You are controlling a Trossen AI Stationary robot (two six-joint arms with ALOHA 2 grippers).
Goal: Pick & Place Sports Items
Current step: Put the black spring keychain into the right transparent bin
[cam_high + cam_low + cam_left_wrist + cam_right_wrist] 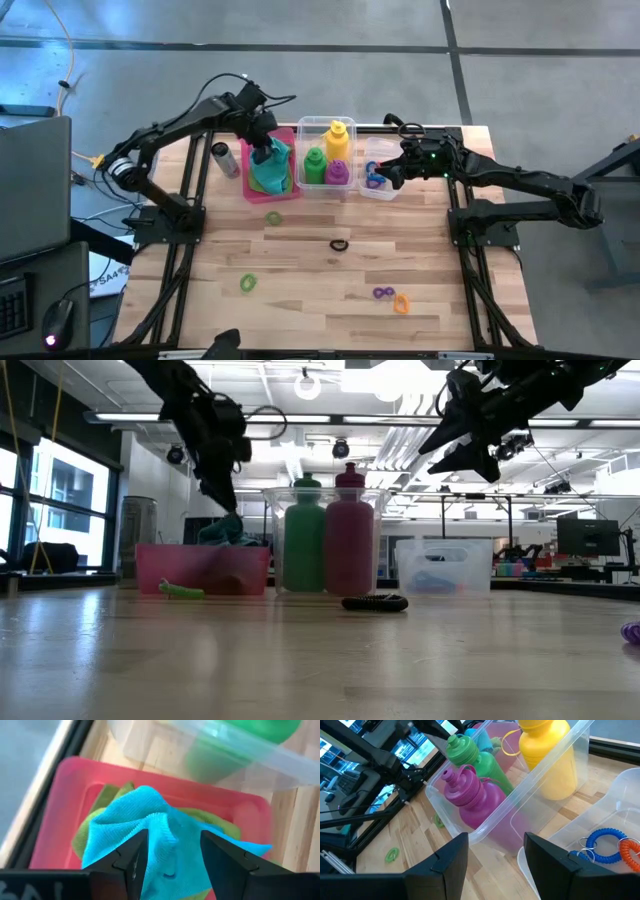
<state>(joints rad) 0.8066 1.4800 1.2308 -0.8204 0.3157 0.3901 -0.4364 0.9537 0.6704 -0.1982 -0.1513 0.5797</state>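
My left gripper [172, 855] is open and points down into the pink bin [285, 135]. Its fingers stand on either side of a raised fold of the teal cloth [150, 820], which lies on the lime green cloth [95, 820] in that bin. My right gripper [495, 865] is open and empty, just above the small clear bin [380, 185], which holds blue and orange rings [607, 842]. The yellow [337, 135], green [314, 165] and purple [337, 171] bottles stand upright in the middle clear bin. My left gripper comes at the teal cloth from above, with the cloth's raised fold [167, 832] between its open fingers. I cannot tell whether the fingers touch the cloth. The cloth rests in the pink bin.
A grey cylinder [222, 158] stands left of the pink bin. Loose rings lie on the table: green [273, 217], black [339, 244], green [248, 284], purple [382, 293] and orange [401, 303]. The near half of the table has free room.
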